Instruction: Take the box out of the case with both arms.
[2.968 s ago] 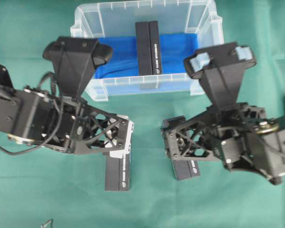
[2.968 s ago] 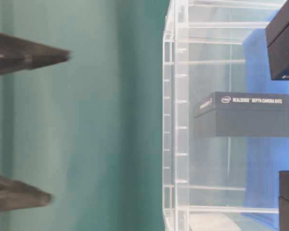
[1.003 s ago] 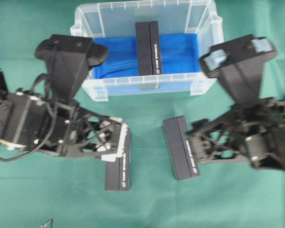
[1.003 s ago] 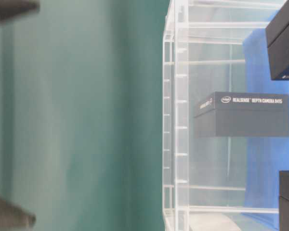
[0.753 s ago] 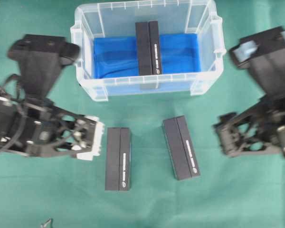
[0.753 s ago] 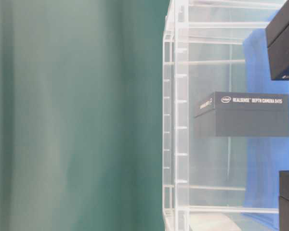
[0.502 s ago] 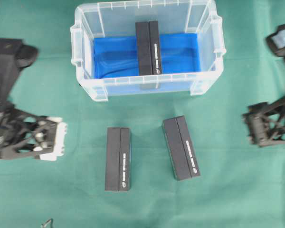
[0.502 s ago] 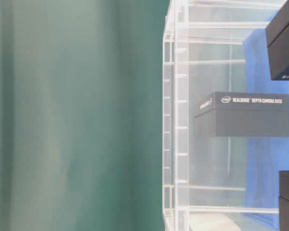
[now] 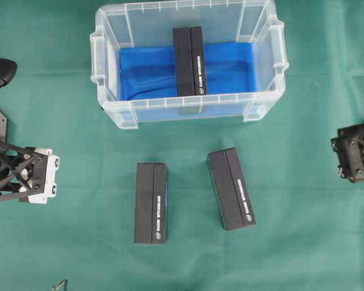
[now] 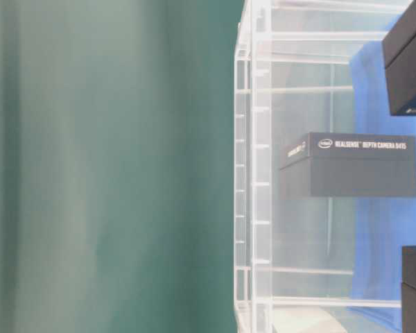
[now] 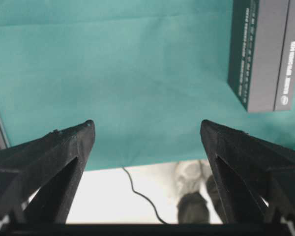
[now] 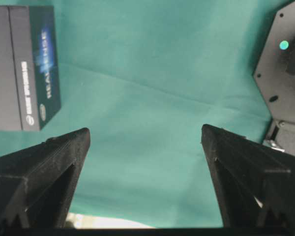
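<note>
The clear plastic case [image 9: 188, 8] stands at the top centre, its bottom lined in blue. One black box [image 9: 189, 60] lies inside it, also seen through the case wall [image 10: 253, 173] as a black box [image 10: 353, 166] with white lettering. Two more black boxes [image 9: 151, 202] [image 9: 231, 188] lie on the green cloth in front of the case. My left gripper [image 11: 147, 125] is open and empty over bare cloth, with a box [image 11: 265, 54] to its upper right. My right gripper [image 12: 145, 130] is open and empty too, a box [image 12: 24, 69] to its upper left.
The left arm [image 9: 18, 179], with its white block, sits at the left edge of the overhead view, and the right arm [image 9: 355, 151] at the right edge. A black plate [image 12: 285, 73] with a green light lies beside the right gripper. The cloth's front edge shows below both grippers.
Both arms have drawn back outward from the two boxes on the cloth to the left and right edges. The grippers stay open. No box has moved.
</note>
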Controlling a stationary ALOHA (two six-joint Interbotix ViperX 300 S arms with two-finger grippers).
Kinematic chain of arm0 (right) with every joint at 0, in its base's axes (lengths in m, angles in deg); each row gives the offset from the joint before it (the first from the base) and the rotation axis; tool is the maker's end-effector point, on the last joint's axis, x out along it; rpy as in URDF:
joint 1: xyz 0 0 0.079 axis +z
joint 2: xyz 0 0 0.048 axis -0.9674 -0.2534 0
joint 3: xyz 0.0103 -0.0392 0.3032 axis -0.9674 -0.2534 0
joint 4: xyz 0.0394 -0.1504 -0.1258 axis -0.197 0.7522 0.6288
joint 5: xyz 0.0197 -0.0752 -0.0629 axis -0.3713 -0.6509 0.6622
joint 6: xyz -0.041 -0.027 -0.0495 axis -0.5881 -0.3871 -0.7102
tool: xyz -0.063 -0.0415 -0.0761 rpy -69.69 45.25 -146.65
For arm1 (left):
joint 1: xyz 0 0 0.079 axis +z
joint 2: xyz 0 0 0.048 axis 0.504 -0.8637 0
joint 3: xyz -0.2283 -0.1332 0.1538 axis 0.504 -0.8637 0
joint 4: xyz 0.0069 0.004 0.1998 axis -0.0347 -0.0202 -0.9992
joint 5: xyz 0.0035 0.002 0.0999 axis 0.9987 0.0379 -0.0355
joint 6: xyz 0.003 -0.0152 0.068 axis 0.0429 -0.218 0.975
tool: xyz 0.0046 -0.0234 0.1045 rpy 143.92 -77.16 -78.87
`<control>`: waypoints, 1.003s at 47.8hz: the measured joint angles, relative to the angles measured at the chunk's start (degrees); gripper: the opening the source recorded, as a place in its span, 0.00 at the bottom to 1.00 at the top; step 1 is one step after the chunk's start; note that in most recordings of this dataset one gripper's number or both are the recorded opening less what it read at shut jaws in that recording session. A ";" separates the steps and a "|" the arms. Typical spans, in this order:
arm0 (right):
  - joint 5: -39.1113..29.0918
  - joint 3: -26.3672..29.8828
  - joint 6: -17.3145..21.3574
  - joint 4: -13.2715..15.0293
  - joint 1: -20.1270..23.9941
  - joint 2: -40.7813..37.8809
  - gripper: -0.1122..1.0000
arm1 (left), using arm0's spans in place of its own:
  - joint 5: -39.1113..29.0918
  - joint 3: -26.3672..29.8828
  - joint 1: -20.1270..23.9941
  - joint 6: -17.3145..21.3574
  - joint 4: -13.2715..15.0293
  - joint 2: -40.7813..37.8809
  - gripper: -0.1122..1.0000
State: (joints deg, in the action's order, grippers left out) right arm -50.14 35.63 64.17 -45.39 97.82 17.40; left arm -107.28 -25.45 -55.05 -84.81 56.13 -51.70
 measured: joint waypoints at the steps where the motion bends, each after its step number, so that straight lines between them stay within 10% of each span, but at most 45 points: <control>1: 0.09 0.00 0.09 0.00 0.00 0.00 0.91 | 0.00 0.00 0.00 0.00 -0.09 0.00 0.91; 29: 0.70 -0.09 -0.09 0.35 -0.09 -0.09 0.91 | 0.09 0.00 0.26 0.53 -0.09 0.00 0.91; 48: 1.14 -1.93 -11.95 1.76 -13.27 0.97 0.91 | -0.62 -1.32 15.03 15.38 0.00 2.20 0.91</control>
State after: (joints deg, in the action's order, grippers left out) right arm -49.00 33.69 52.22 -43.63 84.55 18.37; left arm -107.89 -26.77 -40.02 -69.43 56.13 -49.50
